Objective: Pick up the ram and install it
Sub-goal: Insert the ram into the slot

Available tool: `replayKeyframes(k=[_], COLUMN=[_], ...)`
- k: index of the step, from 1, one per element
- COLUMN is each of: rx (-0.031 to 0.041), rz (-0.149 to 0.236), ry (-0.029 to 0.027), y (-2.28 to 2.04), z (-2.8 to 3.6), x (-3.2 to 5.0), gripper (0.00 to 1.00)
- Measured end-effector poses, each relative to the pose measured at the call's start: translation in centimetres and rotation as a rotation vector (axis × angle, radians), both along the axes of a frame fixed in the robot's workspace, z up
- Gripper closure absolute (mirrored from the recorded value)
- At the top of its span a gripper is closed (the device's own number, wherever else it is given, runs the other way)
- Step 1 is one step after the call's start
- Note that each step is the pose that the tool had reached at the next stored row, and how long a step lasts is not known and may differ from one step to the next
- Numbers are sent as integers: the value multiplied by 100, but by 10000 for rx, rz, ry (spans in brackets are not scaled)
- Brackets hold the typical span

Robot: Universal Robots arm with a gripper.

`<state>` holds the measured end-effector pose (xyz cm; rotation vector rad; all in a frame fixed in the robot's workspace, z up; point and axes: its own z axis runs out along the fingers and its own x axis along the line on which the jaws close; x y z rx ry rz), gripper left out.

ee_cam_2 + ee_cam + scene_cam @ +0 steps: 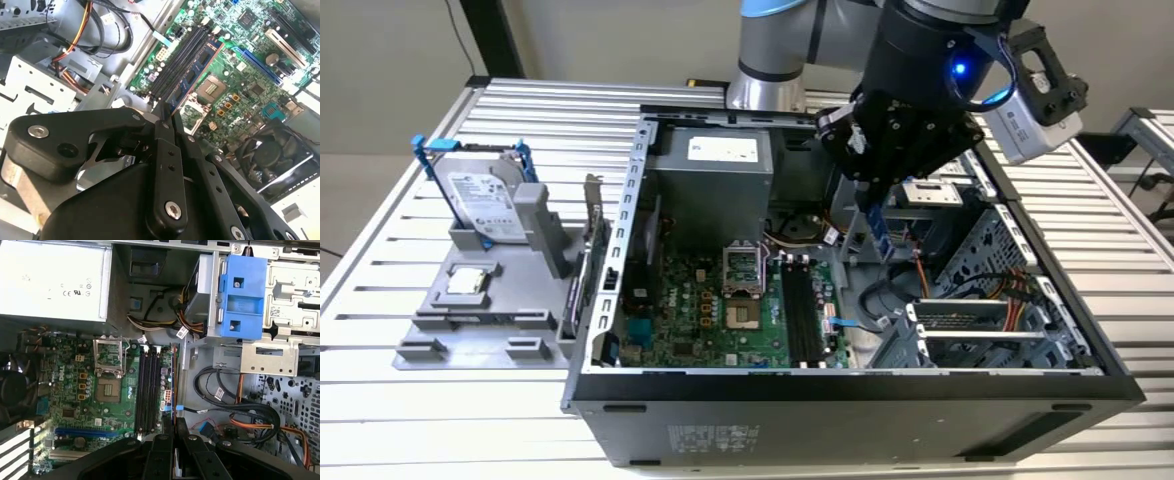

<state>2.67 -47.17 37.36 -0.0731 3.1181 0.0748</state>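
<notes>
My gripper (870,203) hangs inside the open computer case (607,300), shut on the ram (875,236). The ram is a thin blue-tinted stick that points down from the fingers. In the second wrist view the ram (196,74) reaches out from the fingertips (161,119) over the black memory slots (176,62). In the first wrist view I see the ram (174,382) edge-on, just beside the slots (149,390) and parallel to them. It is held above the motherboard (694,310) and sits in no slot.
A silver hard drive in a blue frame (487,195) stands on a grey fixture (474,310) at the exterior view's left, outside the case. Inside are the power supply (714,175), CPU socket (740,290), loose cables (235,410), a blue caddy (242,295) and drive cage (974,320).
</notes>
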Motion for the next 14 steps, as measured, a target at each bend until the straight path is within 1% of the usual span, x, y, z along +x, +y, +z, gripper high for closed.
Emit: replayKeyframes(k=[3, 6, 10, 14], rx=[0, -1, 0, 0], rz=[-146, -526, -811, -1343], ry=[-1, 0, -3, -4], y=[0, 0, 1, 1], z=[-54, -108, -181, -253], x=[0, 0, 0, 0], gripper=[100, 100, 100, 100])
